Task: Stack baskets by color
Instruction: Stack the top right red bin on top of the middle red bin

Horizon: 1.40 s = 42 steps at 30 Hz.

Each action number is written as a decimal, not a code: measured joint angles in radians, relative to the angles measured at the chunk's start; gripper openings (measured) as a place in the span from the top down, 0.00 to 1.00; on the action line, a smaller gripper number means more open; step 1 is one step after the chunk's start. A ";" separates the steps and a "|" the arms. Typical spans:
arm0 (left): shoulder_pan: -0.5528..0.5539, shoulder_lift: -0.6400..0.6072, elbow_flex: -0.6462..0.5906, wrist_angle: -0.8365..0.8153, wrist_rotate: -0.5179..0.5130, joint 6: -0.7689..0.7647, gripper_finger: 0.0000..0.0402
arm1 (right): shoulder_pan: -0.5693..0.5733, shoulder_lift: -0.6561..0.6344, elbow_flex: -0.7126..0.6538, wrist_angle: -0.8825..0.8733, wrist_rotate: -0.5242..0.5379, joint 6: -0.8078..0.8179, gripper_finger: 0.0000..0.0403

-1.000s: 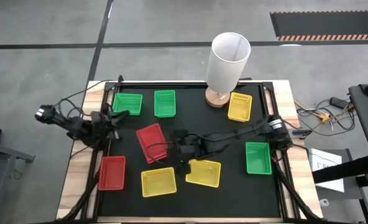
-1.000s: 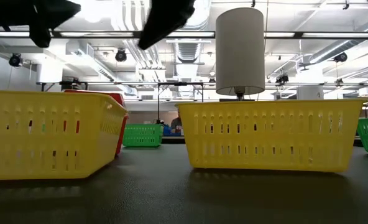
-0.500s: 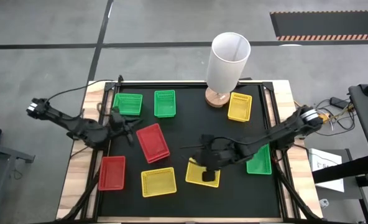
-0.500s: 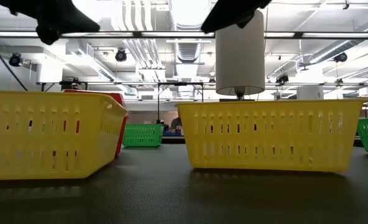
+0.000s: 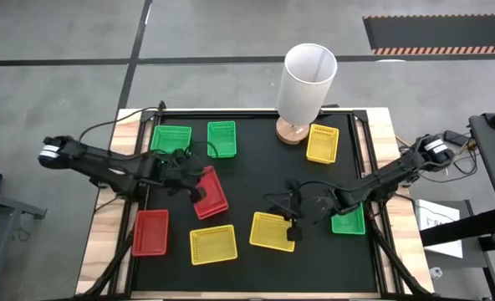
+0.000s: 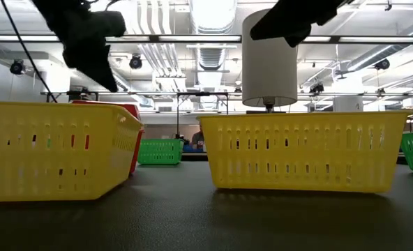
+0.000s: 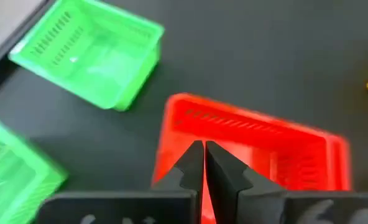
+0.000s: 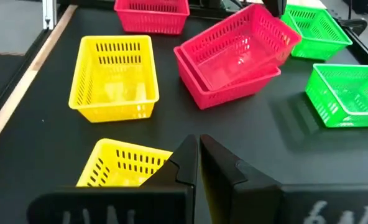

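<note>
Yellow plastic sits nearest the camera edge of the black tabletop (image 5: 256, 180): one yellow basket (image 5: 213, 244) lies well to the left of the right claw (image 5: 293, 233), and a second yellow basket (image 5: 273, 231) lies right under that claw, at its right-hand edge. The right claw has its two fingers pressed together with nothing between them; in its wrist view the tips hang over the rim of this second yellow basket (image 8: 127, 164), and whether they touch it cannot be told. A lone red basket (image 5: 150, 232) rests near the front-left corner, below the left arm. Just beside the right arm, on its far right, a green basket (image 5: 349, 220) is partly covered by the arm.

Further in, the left claw (image 5: 200, 193) hangs over the near rim of a red stack (image 5: 211, 194), two red baskets nested one in the other near the middle. Its fingers are pressed together too, pinching nothing, their tips above the red rim (image 7: 246, 134).

Beyond the left claw two green baskets stand side by side, one at the left (image 5: 171, 138) and one next to it (image 5: 221, 139). Far right of these lies a third yellow basket (image 5: 322, 143), just beside the wooden foot of a tall white cylinder (image 5: 306, 82).
</note>
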 joint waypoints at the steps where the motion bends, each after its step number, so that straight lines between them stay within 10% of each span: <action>1: 0.013 0.023 0.019 -0.049 -0.001 0.014 1.00 | 0.000 -0.001 -0.005 0.003 0.000 0.002 0.98; 16: 0.089 0.167 0.216 -0.281 0.007 0.130 1.00 | 0.000 0.006 -0.045 0.028 0.000 0.023 0.98; 42: 0.095 0.168 0.140 -0.208 0.126 0.093 1.00 | 0.000 0.007 -0.048 0.027 0.000 0.017 0.98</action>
